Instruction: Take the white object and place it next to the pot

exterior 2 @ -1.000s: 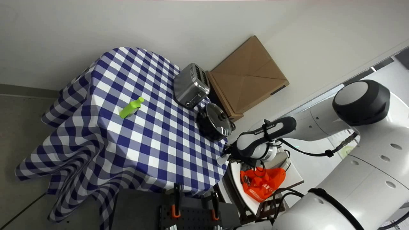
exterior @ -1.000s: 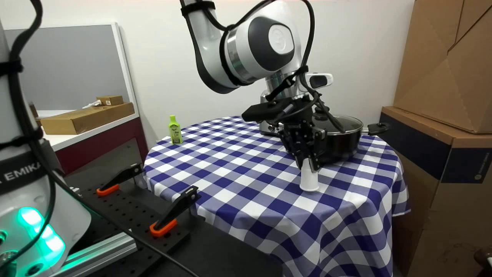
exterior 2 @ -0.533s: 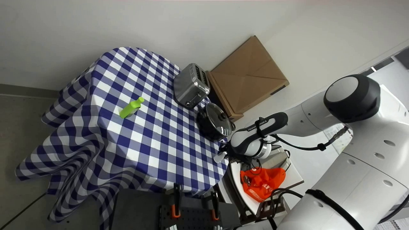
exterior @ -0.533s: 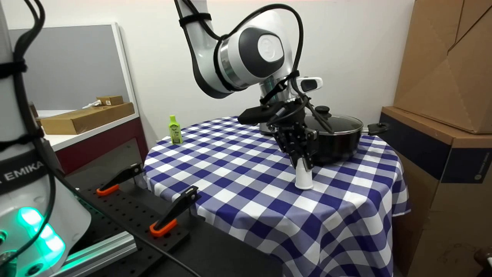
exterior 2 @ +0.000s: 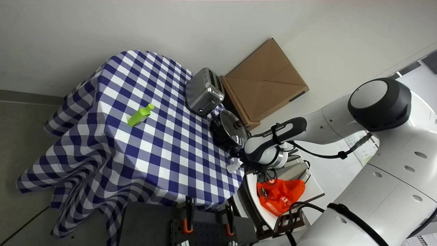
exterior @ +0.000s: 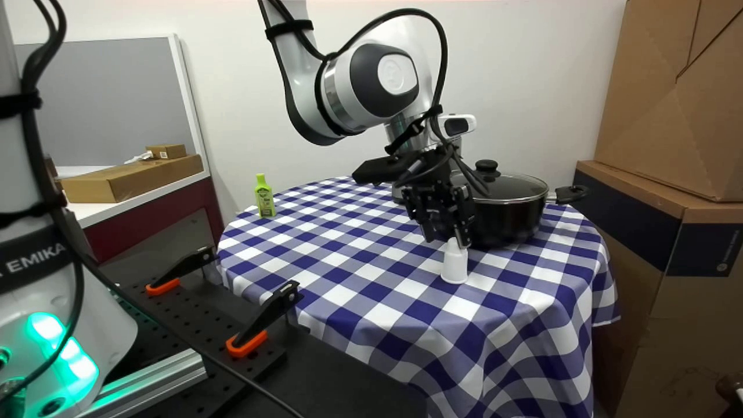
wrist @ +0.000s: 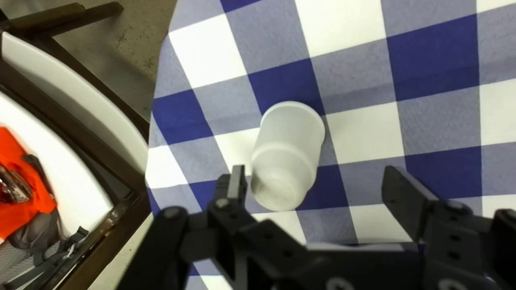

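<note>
The white object (exterior: 454, 264) stands upright on the checked tablecloth, a short way in front of the black pot (exterior: 505, 219). Both exterior views show the pair close to each other, the white object (exterior 2: 234, 167) nearer the table edge than the pot (exterior 2: 222, 135). My gripper (wrist: 313, 174) is open, its fingers spread around the top of the white object (wrist: 288, 147). The left finger (wrist: 236, 183) is close beside it, and a wide gap lies on the right side. Whether the left finger touches it I cannot tell. The pot just shows at the bottom of the wrist view.
A silver toaster (exterior 2: 205, 92) stands behind the pot. The green bottle (exterior: 264, 197) is at the table's far side. Cardboard boxes (exterior: 667, 232) rise beside the table. An orange bag (exterior 2: 281, 194) lies on a chair near the table edge. Clamps (exterior: 264, 319) stick up from the black bench.
The arm carried the white object a little away from the table edge, with the pot still close by. Then the fingers spread and let go of it; it stays standing.
</note>
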`<state>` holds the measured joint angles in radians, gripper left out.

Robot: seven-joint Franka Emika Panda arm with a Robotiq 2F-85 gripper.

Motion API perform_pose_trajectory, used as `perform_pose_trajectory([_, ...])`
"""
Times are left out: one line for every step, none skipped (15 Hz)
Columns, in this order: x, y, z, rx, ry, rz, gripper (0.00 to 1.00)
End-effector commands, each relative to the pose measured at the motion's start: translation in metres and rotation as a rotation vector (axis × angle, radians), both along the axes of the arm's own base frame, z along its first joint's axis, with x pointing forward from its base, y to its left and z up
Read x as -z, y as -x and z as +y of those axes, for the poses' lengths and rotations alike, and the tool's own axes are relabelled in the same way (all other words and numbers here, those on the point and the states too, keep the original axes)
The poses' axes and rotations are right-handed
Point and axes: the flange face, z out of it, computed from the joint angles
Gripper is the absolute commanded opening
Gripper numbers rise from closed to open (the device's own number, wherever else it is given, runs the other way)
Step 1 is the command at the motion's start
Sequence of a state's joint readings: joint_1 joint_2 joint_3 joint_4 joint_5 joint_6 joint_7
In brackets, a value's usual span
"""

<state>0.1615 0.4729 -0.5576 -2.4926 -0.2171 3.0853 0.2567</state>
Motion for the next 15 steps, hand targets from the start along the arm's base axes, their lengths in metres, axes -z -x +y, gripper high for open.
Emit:
perform_pose_trajectory([-0.019,0.006,0.008,-0.022,-0.035,-0.035,1.00])
perform_pose_trajectory([-0.026,0.008,0.013,-0.038,-0.047,-0.039,1.00])
perform_pose_trajectory([-0.033,0.009,0.019,-0.054,-0.059,-0.044,1.00])
perform_pose_trajectory([-0.041,0.010,0.027,-0.077,-0.072,-0.047,1.00])
perform_pose_trajectory([-0.050,0.012,0.037,-0.106,-0.086,-0.056,1.00])
perform_pose_trajectory([-0.059,0.015,0.048,-0.138,-0.102,-0.063,1.00])
perform_pose_trajectory([-0.069,0.018,0.063,-0.174,-0.120,-0.071,1.00])
perform_pose_trajectory([-0.078,0.020,0.074,-0.202,-0.132,-0.077,1.00])
perform_pose_trajectory([-0.088,0.026,0.091,-0.228,-0.157,-0.070,1.00])
perform_pose_trajectory([-0.098,0.028,0.103,-0.244,-0.172,-0.070,1.00])
perform_pose_trajectory([-0.110,0.031,0.118,-0.260,-0.194,-0.070,1.00])
perform_pose_trajectory([-0.122,0.033,0.130,-0.270,-0.211,-0.073,1.00])
perform_pose_trajectory([-0.136,0.034,0.140,-0.274,-0.212,-0.065,1.00])
perform_pose_trajectory([-0.148,0.035,0.151,-0.274,-0.228,-0.052,1.00])
perform_pose_trajectory([-0.161,0.037,0.161,-0.267,-0.248,-0.050,1.00])
